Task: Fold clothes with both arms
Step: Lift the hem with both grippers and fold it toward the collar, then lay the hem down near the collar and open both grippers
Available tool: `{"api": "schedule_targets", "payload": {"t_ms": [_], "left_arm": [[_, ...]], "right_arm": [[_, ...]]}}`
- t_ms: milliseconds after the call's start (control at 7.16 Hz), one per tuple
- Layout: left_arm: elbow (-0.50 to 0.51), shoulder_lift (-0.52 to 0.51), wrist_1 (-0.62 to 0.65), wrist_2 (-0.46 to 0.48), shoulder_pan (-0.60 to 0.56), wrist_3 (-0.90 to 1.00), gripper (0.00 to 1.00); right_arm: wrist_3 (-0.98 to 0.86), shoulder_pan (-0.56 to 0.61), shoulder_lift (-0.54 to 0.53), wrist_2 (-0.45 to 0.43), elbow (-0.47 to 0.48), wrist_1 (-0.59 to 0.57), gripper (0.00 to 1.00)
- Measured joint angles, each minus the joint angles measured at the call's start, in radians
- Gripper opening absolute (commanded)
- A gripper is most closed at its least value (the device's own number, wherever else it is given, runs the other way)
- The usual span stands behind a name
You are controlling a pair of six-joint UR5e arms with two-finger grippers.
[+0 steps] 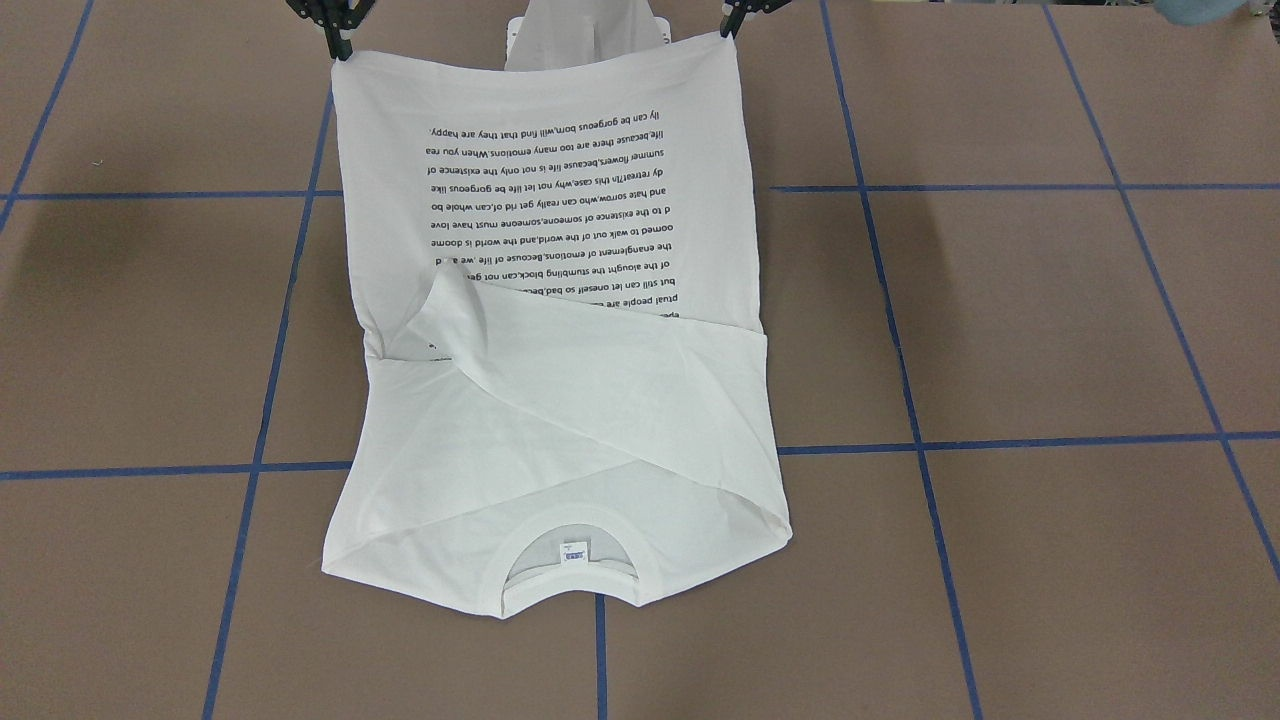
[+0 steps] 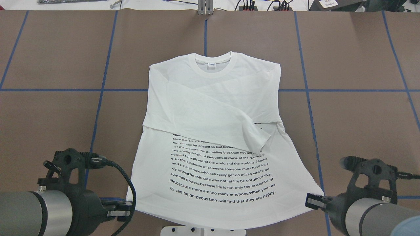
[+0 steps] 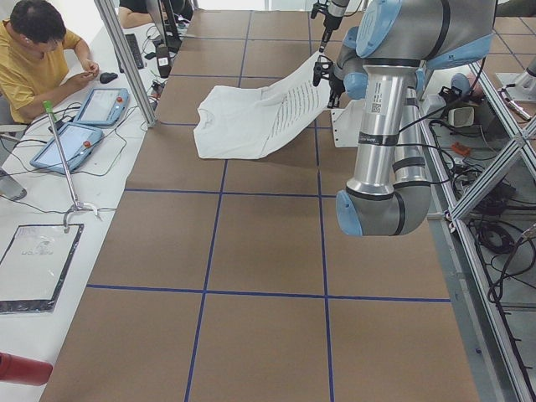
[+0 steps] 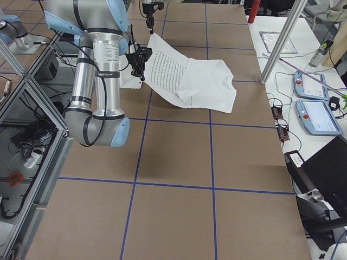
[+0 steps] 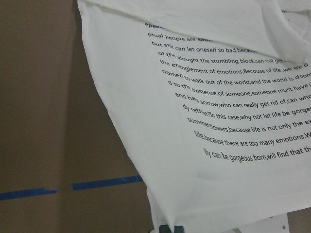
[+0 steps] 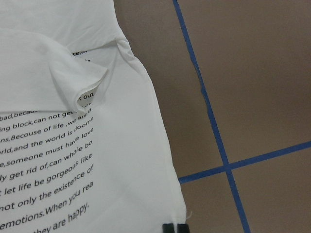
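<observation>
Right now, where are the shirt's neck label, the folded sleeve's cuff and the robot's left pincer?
neck label (image 2: 212, 64): overhead view, label's middle.
sleeve cuff (image 2: 259, 139): overhead view, cuff's open end.
left pincer (image 2: 126, 209): overhead view, between fingertips gripping the T-shirt (image 2: 151, 177) hem.

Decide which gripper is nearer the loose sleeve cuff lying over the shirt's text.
Right. The right gripper holds the T-shirt's hem corner on the sleeve cuff's side; the left gripper holds the opposite corner.
</observation>
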Motion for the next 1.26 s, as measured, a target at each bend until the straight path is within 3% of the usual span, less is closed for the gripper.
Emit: {"api": "schedule_targets", "payload": {"t_ms": [279, 558, 977, 1256], "left_arm": [[0.036, -0.1, 0.093, -0.032, -0.091, 0.101, 0.0], [0.134, -0.147, 0.103, -0.036, -0.23, 0.213, 0.0], [0.356, -0.256, 0.064, -0.033, -0.419, 0.322, 0.0], [0.552, -0.283, -0.096, -0.031, -0.491, 0.369, 0.0]], "right_arm": [[-0.129, 0.143, 0.153, 0.05, -0.051, -0.096, 0.0], [-0.305, 0.364, 0.26, 0.133, -0.172, -0.1, 0.0], [-0.482, 0.618, 0.352, 0.198, -0.438, 0.042, 0.0], [-0.524, 0.683, 0.367, 0.206, -0.622, 0.214, 0.0]]}}
